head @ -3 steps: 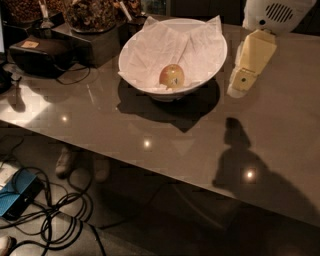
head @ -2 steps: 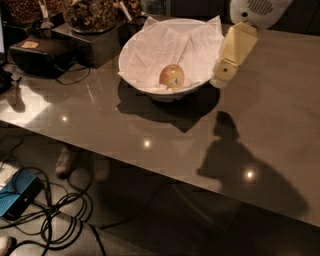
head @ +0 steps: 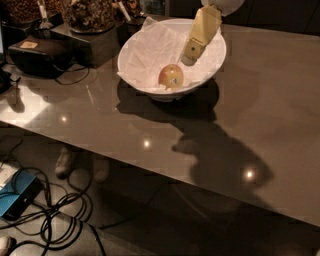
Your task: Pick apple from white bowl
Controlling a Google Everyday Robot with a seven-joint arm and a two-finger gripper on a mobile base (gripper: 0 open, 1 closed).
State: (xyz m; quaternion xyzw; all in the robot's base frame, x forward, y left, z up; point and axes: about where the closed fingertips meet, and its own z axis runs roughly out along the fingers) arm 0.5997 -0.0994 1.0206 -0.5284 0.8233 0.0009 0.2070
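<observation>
Closest to me, down on the floor, a tangle of black cables (head: 55, 212) runs past a small blue box (head: 16, 196), so the base has little spare room on that side. Above them is the table (head: 280, 105), dark, smooth and glossy enough to throw back the ceiling lights; I judge that a bowl nudged sideways would slide on it easily. Further in stands the white bowl (head: 219, 64), wide and shallow, lined with crumpled paper napkins (head: 150, 50). The apple (head: 171, 76) rests low on the near side of the bowl, on the napkins. It looks firm, light and waxy, so I would take it across its widest part from above, squeezing gently; it could roll on the loose paper, and a napkin might get caught up with it. The gripper (head: 190, 56) hangs inside the bowl just beyond and to the right of the apple, apart from it; whether it is spread or closed I cannot tell. Past the bowl, dark containers of brown snacks (head: 92, 15) and a black device (head: 40, 52) crowd the far left.
</observation>
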